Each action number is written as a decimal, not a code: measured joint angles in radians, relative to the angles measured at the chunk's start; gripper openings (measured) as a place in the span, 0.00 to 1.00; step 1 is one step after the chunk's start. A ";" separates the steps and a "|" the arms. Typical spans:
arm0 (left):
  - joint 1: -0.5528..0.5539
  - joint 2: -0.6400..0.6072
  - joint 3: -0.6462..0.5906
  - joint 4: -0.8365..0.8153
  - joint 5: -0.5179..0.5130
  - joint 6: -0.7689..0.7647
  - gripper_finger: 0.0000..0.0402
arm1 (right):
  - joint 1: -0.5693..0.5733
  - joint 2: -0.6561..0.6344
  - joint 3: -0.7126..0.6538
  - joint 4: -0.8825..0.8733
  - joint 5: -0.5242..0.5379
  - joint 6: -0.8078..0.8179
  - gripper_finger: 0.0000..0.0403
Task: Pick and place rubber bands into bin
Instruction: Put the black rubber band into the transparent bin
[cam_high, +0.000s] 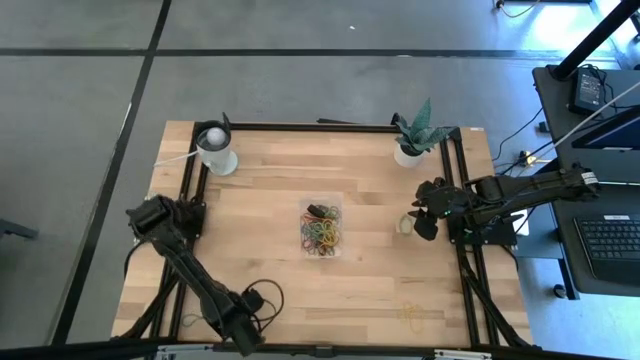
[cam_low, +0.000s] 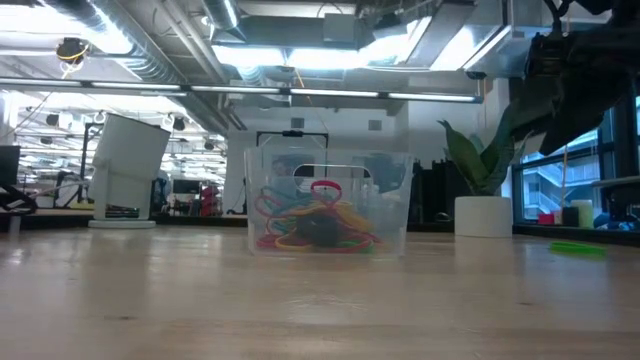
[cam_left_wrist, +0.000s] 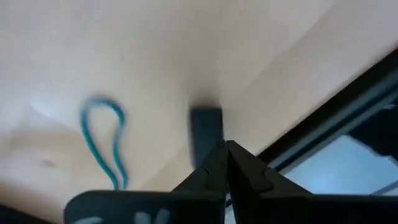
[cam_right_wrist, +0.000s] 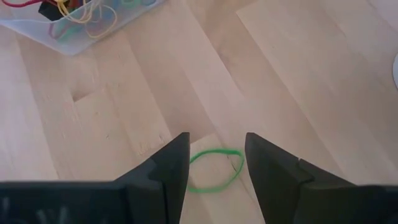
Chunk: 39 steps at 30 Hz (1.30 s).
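Right gripper (cam_right_wrist: 216, 171) stands part open over a green rubber band (cam_right_wrist: 214, 169), right of the bin (cam_high: 321, 227). Left gripper (cam_left_wrist: 225, 163) is fully closed at the near table (cam_high: 380, 180) edge, holding nothing visible.

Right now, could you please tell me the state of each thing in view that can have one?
bin: upright on the table, open-topped, holding many coloured bands.
green rubber band: loose on the wood, below the right jaws, not gripped.
teal rubber band: lying on the wood, free.
right gripper: jaws open, high over the green band.
left gripper: jaws shut, holding nothing visible.
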<state>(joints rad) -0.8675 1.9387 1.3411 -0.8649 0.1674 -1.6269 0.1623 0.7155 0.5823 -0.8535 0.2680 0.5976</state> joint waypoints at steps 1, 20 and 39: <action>0.006 -0.020 0.000 -0.014 -0.028 0.008 0.00 | 0.000 0.000 0.000 0.001 0.000 0.000 0.40; 0.086 -0.175 0.001 -0.212 -0.140 0.054 0.11 | 0.000 0.001 0.000 0.060 0.000 0.002 0.40; -0.037 -0.025 0.000 -0.023 -0.086 -0.152 0.68 | 0.000 0.002 0.000 0.057 0.057 -0.008 0.40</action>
<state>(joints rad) -0.9044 1.9141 1.3415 -0.8878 0.0813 -1.7789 0.1623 0.7174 0.5823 -0.7963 0.3252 0.5898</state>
